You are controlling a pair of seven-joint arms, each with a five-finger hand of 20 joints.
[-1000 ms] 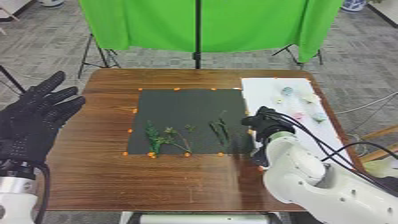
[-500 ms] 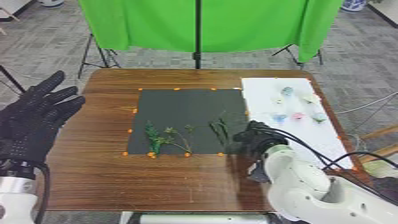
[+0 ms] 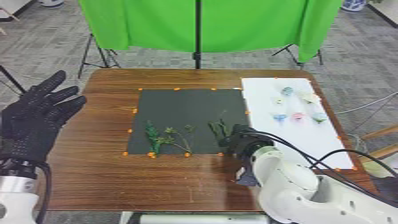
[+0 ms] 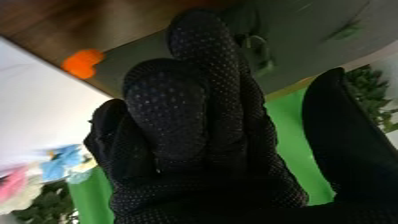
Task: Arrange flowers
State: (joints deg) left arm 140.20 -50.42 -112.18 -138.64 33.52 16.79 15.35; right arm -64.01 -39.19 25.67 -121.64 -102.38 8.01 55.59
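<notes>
In the head view my right hand [image 3: 243, 141] is low over the dark mat's right front corner, close to the leafy stems [image 3: 218, 128] on the mat [image 3: 182, 107]. More green sprigs [image 3: 169, 139] lie at the mat's front left. Small flower heads in blue [image 3: 280, 117], pink [image 3: 298, 117] and white [image 3: 278, 100] rest on the white sheet [image 3: 264, 90]. My left hand [image 3: 31, 120] is raised at the table's left edge, fingers spread. In the right wrist view my right hand [image 4: 209, 125] has curled fingers with the thumb apart, holding nothing.
Orange markers [image 3: 130, 131] line the edges of the mat and the sheet on the brown table [image 3: 93, 170]. Behind the table hangs a green cloth [image 3: 151, 25] on a stand. A cable loops over the right arm.
My right hand has moved from the white sheet's left edge toward the front and left, near the leafy stems. The blue flower head has come into sight. My left hand stays put.
</notes>
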